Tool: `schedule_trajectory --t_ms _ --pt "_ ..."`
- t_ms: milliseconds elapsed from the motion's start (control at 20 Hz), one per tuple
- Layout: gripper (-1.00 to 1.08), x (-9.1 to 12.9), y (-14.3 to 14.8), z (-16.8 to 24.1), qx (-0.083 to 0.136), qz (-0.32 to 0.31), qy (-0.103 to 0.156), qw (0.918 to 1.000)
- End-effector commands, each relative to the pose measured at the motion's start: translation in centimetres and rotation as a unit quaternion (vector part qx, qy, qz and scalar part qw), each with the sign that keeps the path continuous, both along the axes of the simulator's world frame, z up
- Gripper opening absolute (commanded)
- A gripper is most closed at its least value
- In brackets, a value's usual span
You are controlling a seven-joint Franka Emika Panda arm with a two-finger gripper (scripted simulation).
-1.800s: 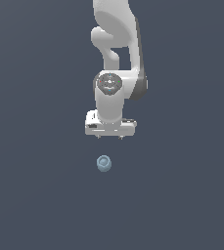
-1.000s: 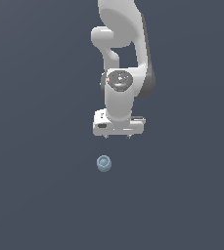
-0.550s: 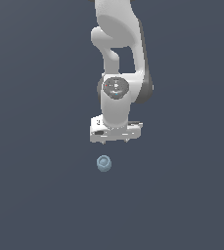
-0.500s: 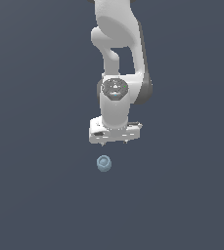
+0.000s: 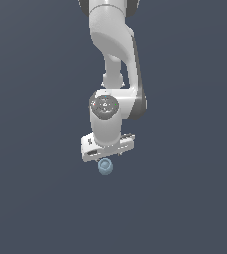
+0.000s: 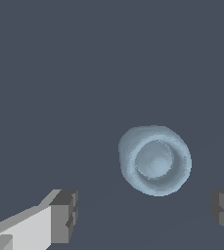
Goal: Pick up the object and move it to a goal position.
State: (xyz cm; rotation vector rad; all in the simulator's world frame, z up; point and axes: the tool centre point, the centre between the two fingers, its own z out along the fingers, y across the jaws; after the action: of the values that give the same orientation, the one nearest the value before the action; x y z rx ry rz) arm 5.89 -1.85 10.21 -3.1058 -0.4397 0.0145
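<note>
One object (image 6: 155,160) lies unheld between spread pincer (image 6: 145,219) fingers (image 6: 64,215); no writing legible.

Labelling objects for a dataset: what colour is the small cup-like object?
Pale blue-grey object, clearest in the wrist view.

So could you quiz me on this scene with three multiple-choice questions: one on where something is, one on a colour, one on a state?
1. Where is the small pale blue-grey cup-like lump in the exterior view?
A. just below the white gripper
B. far off at the view's left edge
C. on top of the arm

2. What colour is the ground?
A. bright red
B. dark blue-grey
C. white

3. How do the gripper's fingers stand?
A. clamped on the lump
B. apart, touching nothing
C. shut and empty

Answers: 1 A, the lump shows right under the gripper. 2 B, it is dark blue-grey all round. 3 B, the wrist view shows bare ground between the lump and each finger.
</note>
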Motion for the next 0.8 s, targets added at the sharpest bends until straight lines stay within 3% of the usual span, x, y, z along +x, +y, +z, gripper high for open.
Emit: schedule_trajectory --t_ms 0,750 --pt "1.0 0.8 -0.6 -0.5 -0.001 0.017 -0.002 0.9999" --pt "1.0 1.7 -1.6 -2.2 -0.002 0.038 -0.005 0.9993"
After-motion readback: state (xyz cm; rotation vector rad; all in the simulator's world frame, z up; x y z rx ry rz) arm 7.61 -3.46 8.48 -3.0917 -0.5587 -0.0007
